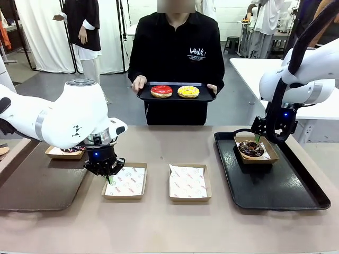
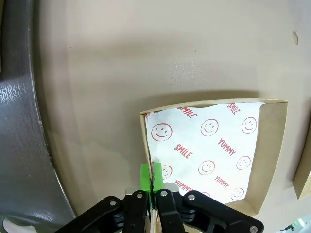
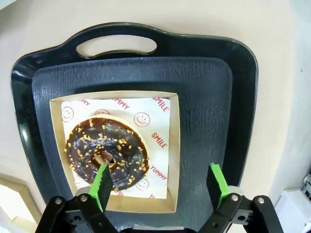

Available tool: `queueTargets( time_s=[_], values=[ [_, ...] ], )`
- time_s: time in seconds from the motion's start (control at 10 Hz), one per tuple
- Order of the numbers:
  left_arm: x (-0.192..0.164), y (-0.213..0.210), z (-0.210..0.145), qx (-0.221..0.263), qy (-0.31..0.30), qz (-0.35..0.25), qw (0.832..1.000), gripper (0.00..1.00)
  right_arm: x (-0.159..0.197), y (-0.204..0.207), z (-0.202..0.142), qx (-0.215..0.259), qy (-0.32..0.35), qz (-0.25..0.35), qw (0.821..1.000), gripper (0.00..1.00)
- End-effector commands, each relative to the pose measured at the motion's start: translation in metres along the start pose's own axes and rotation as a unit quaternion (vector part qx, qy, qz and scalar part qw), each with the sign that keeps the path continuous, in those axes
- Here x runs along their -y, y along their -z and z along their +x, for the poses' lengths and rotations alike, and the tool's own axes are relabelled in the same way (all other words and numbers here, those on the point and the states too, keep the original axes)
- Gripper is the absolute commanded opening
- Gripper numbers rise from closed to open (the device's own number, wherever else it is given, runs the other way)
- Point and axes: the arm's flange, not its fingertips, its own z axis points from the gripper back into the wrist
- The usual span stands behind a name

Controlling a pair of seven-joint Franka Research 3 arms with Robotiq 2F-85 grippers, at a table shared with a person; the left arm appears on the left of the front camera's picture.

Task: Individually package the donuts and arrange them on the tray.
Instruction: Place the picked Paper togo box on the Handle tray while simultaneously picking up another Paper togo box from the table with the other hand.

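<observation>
The left end effector [image 1: 109, 173] was pinched shut on a side wall of a paper-lined box [image 2: 272, 160]. Well beyond it, a person held a small tray [image 1: 145, 95] carrying the red donut [image 1: 161, 91] and yellow donut [image 1: 188, 92]. The right end effector [image 3: 158, 167] stood wide open and held nothing. The boxed chocolate donut [image 3: 107, 153] lay beneath one of its fingers, on the black tray [image 3: 209, 82].

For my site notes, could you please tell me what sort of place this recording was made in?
Probably a robotics lab or test studio, not a real bakery: two white robot arms work at a plain table, white curtains hang behind, and another white table stands nearby.
</observation>
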Motion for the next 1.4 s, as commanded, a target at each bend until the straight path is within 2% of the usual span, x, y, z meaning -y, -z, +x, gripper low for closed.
queueTargets(
  time_s=[0.0,0.1,0.2,0.4,0.5,0.6,0.8,1.0,1.3],
  values=[
    [-0.001,-0.003,0.000,0.004,0.006,0.000,1.000,0.00,0.005,0.002,-0.006,-0.001,-0.002,0.016,1.000,1.00],
    [0.000,-0.004,0.000,0.002,0.010,-0.001,1.000,0.00,0.005,-0.002,-0.009,-0.002,0.001,0.021,1.000,1.00],
    [0.004,-0.018,0.000,-0.017,0.050,0.000,0.999,0.00,0.006,-0.020,-0.024,0.008,-0.010,0.045,0.999,1.00],
    [0.010,-0.060,0.014,-0.008,0.070,-0.002,0.997,0.00,0.024,-0.074,-0.060,0.046,-0.018,0.137,0.989,1.00],
    [0.011,-0.084,0.030,-0.006,0.073,-0.008,0.997,0.00,0.045,-0.106,-0.087,0.064,-0.001,0.199,0.978,1.00],
    [0.011,-0.096,0.039,-0.003,0.073,-0.011,0.997,0.00,0.060,-0.121,-0.104,0.069,0.011,0.231,0.970,1.00],
    [0.018,-0.133,0.064,0.017,0.075,-0.011,0.997,0.00,0.116,-0.149,-0.157,0.118,0.028,0.338,0.933,1.00],
    [0.027,-0.161,0.093,0.028,0.071,-0.013,0.997,0.00,0.176,-0.146,-0.191,0.151,0.057,0.427,0.889,1.00],
    [0.038,-0.179,0.119,0.033,0.066,-0.018,0.997,0.00,0.235,-0.114,-0.204,0.171,0.049,0.490,0.853,1.00]
  ],
)
